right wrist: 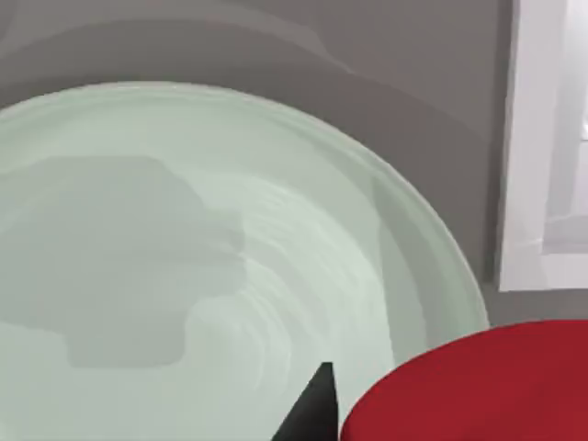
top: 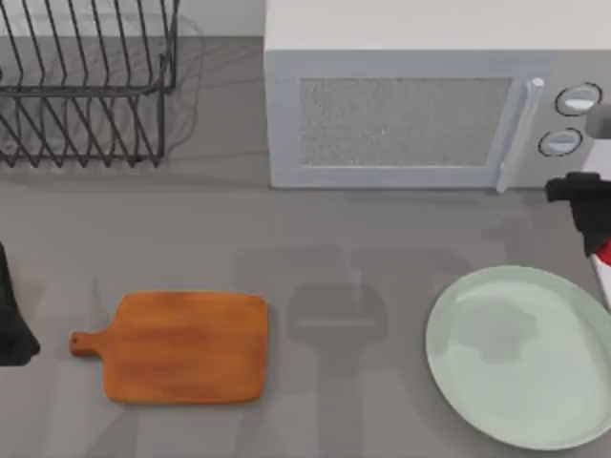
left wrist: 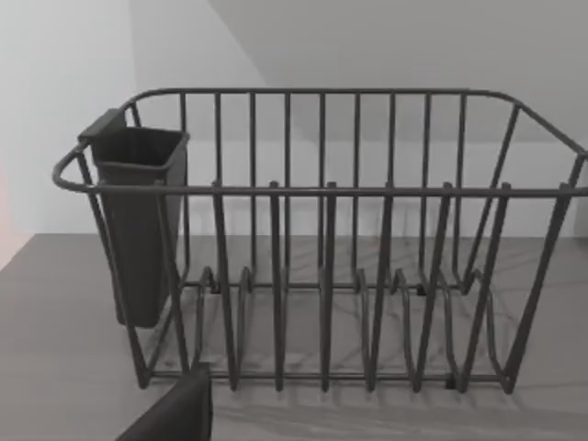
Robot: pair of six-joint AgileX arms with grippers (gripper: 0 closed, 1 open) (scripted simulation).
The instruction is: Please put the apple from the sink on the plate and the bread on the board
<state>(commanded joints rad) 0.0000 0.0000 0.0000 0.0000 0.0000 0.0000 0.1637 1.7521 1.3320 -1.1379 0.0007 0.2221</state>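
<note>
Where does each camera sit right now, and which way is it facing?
Top view: overhead, looking down on board, plate, microwave; both arms at the side edges.
Left wrist view: on the left arm, facing the dish rack.
Right wrist view: on the right arm, looking down at the plate with the apple close up.
Top and right wrist views share the plate.

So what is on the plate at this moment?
Nothing rests on the plate; its mint surface carries just shadows. The apple hangs beside the right gripper near the plate's rim, and the top view's right edge cuts off most of it.
</note>
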